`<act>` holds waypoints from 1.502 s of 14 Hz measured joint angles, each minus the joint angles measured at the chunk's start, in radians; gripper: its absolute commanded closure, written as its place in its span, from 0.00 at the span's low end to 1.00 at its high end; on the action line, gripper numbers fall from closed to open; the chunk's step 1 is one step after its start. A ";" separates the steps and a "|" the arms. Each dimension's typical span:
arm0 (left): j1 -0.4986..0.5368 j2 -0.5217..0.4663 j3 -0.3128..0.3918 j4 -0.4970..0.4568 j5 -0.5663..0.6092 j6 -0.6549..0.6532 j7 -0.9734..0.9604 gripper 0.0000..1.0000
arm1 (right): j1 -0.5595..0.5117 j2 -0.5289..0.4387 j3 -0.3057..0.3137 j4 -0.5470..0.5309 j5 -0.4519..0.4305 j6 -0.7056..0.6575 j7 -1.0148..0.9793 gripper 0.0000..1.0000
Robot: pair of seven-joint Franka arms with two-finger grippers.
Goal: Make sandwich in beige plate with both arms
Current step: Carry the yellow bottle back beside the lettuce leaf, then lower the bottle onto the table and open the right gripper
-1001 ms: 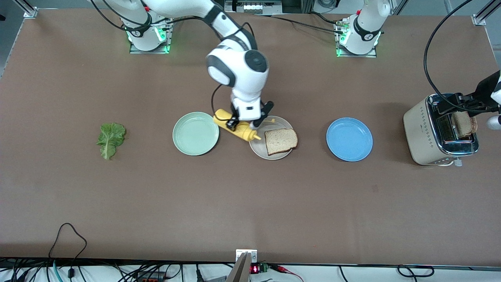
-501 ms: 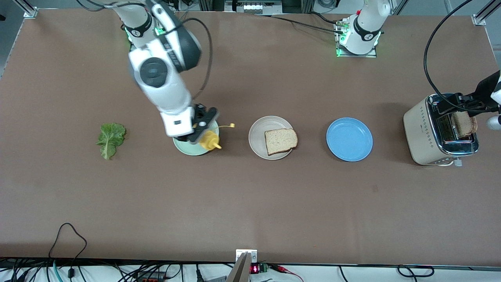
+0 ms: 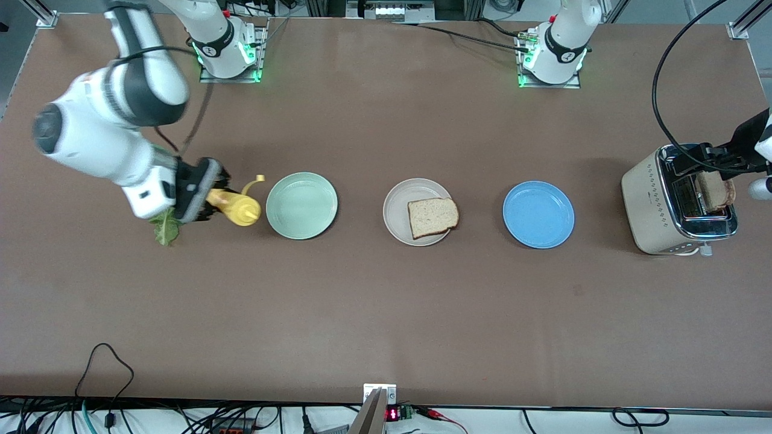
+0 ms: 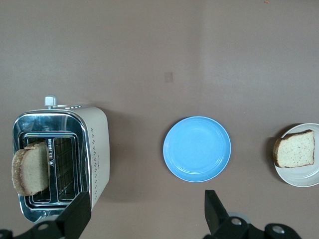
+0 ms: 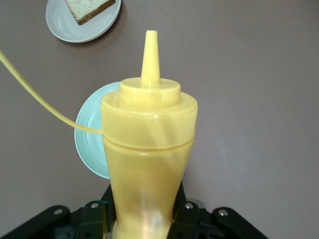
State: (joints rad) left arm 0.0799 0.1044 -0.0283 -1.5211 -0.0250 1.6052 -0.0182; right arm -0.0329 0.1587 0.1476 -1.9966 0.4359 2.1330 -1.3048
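The beige plate (image 3: 398,211) sits mid-table with one bread slice (image 3: 432,217) on it. My right gripper (image 3: 202,200) is shut on a yellow squeeze bottle (image 3: 238,208), held lying sideways beside the lettuce leaf (image 3: 164,231), which the gripper mostly hides. The bottle (image 5: 149,149) fills the right wrist view, nozzle toward the mint-green plate (image 5: 87,144). A second bread slice (image 3: 716,191) stands in the toaster (image 3: 654,205). My left gripper (image 3: 708,160) hangs open above the toaster (image 4: 97,144), its fingers (image 4: 76,216) wide apart and empty.
The mint-green plate (image 3: 301,205) lies between the bottle and the beige plate. A blue plate (image 3: 538,214) lies between the beige plate and the toaster. A black cable loops above the toaster at the left arm's end of the table.
My right arm carried the yellow bottle from over the beige plate, past the mint-green plate, to beside the lettuce. The left arm has not moved.
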 measured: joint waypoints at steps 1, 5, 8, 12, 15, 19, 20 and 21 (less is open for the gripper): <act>0.000 0.000 0.000 0.000 0.000 0.000 0.000 0.00 | -0.035 -0.001 0.000 -0.020 0.048 0.000 -0.094 0.97; 0.000 0.000 -0.001 0.000 0.000 0.000 0.000 0.00 | -0.125 0.010 0.002 -0.080 0.283 0.004 -0.418 0.97; 0.000 0.000 -0.001 0.000 0.000 0.000 0.000 0.00 | -0.199 0.043 0.003 -0.111 0.440 -0.025 -0.608 0.97; 0.000 0.001 -0.001 0.000 0.000 0.000 0.001 0.00 | -0.273 0.140 0.003 -0.128 0.599 -0.071 -0.853 0.97; 0.000 0.002 -0.001 0.000 0.000 0.000 0.001 0.00 | -0.298 0.208 0.005 -0.128 0.694 -0.120 -0.983 0.97; 0.000 0.005 -0.001 0.000 0.000 0.000 0.001 0.00 | -0.315 0.290 0.007 -0.126 0.764 -0.158 -1.068 0.96; 0.000 0.005 -0.001 0.000 0.000 0.000 0.001 0.00 | -0.318 0.308 0.007 -0.125 0.771 -0.159 -1.078 0.96; 0.000 0.005 -0.001 0.000 0.000 0.000 0.001 0.00 | -0.321 0.324 0.008 -0.123 0.774 -0.159 -1.086 0.96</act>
State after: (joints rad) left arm 0.0799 0.1094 -0.0294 -1.5211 -0.0249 1.6054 -0.0177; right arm -0.3536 0.4829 0.1551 -2.1199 1.2103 1.9743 -2.3906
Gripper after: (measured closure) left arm 0.000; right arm 0.542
